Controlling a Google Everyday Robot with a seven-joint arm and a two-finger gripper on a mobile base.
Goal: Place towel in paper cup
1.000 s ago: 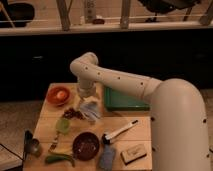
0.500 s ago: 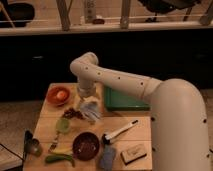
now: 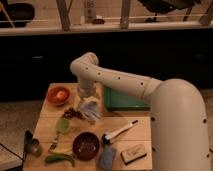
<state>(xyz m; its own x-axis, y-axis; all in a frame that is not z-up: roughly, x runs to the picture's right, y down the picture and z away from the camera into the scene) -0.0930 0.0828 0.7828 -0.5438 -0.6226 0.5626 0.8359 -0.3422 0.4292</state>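
Note:
A crumpled white-grey towel point(image 3: 91, 111) is at the middle of the wooden table point(image 3: 140, 135), directly under my gripper point(image 3: 87, 100). The gripper points down from the white arm above the towel. I cannot tell whether the towel hangs from it or rests on something below. No paper cup shows; if one is there, the towel and the gripper hide it.
An orange bowl point(image 3: 58, 95) stands at the back left and a green tray point(image 3: 122, 101) at the back right. In front are a dark bowl point(image 3: 85, 145), a white-handled brush point(image 3: 120, 131), a sponge point(image 3: 132, 153), a green pepper point(image 3: 59, 159) and a metal scoop point(image 3: 31, 145).

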